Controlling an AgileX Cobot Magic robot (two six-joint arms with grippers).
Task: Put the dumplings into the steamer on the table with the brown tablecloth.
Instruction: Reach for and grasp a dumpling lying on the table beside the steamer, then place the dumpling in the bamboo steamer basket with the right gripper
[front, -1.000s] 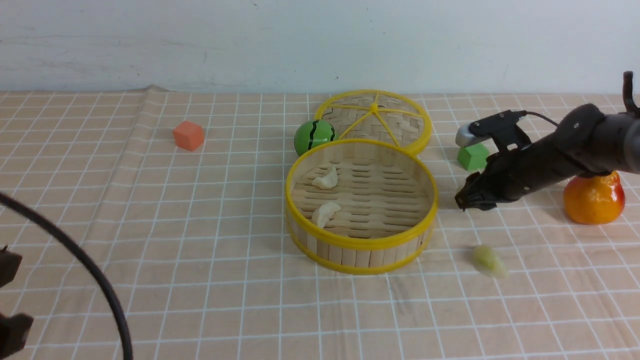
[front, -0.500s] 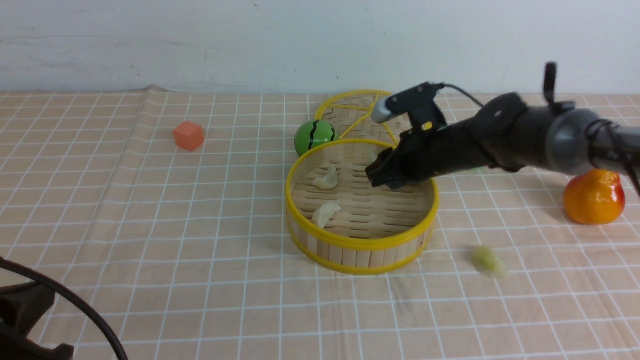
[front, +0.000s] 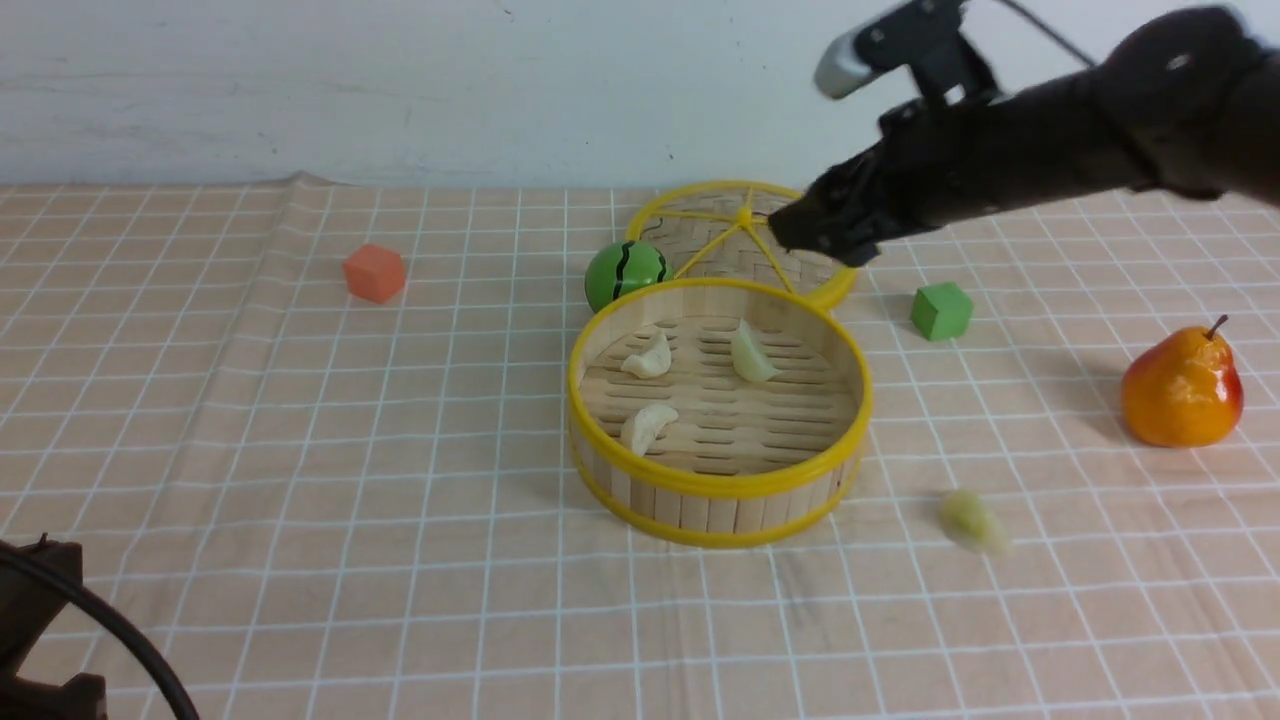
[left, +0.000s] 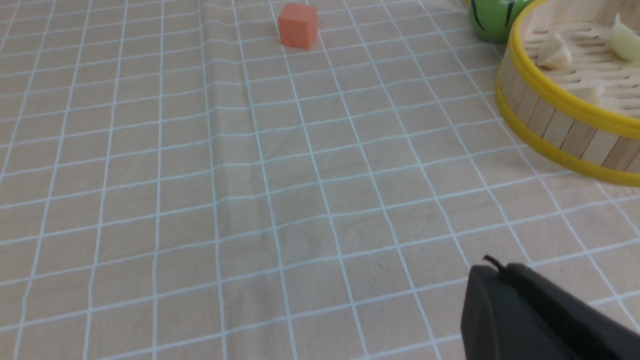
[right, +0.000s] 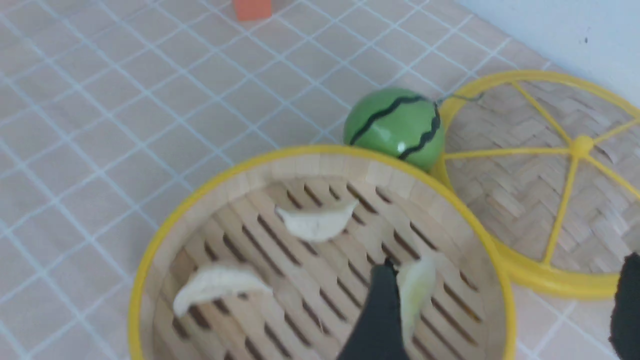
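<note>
The bamboo steamer (front: 718, 488) stands mid-table on the brown tablecloth (front: 300, 430). Inside lie two cream dumplings (front: 648, 357) (front: 648, 426) and one pale green dumpling (front: 752, 353). Another pale green dumpling (front: 972, 522) lies on the cloth to the steamer's front right. My right gripper (front: 812, 228) hangs open and empty above the steamer's far rim. In the right wrist view its fingers (right: 376, 320) stand wide apart over the steamer (right: 320, 150), with the green dumpling (right: 417, 292) beside one finger. My left gripper (left: 487, 272) is shut and empty, low at the front left.
A flat woven lid (front: 745, 235) lies behind the steamer, with a green watermelon ball (front: 625, 272) beside it. An orange cube (front: 375, 272) sits far left, a green cube (front: 941, 310) to the right and a pear (front: 1182, 388) further right.
My right gripper swung from right of the steamer over it, opened, left the green dumpling inside, then rose toward the back. The left arm sank lower in view.
</note>
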